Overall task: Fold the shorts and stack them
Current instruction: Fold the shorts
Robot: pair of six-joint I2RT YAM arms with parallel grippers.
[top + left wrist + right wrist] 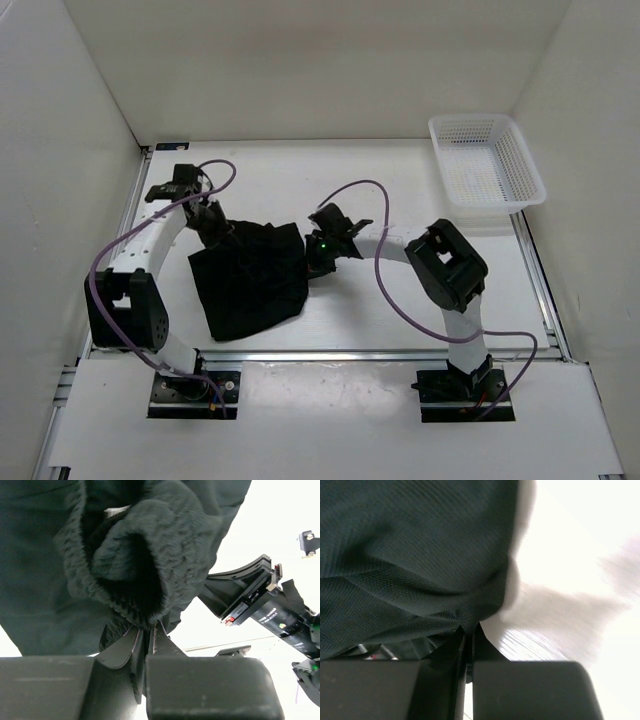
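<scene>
My left gripper (146,632) clamped on gathered edge of one pair black shorts (250,285); right gripper (468,630) pinched shut on opposite edge; shorts between both; one white basket (530,165) well beyond right gripper

The white table (350,322) carries the shorts (250,285) and, far right, a white basket (528,170).

Shorts (250,282): I see plain black soft fabric, rumpled into a rough four-sided heap on the white table (400,310), left of centre. The far edge runs unevenly. The near edge slants down to a corner at near left. The gathered waistband (150,555) is bunched into a fold at the far-left corner. A fine mesh weave shows close up.
</scene>
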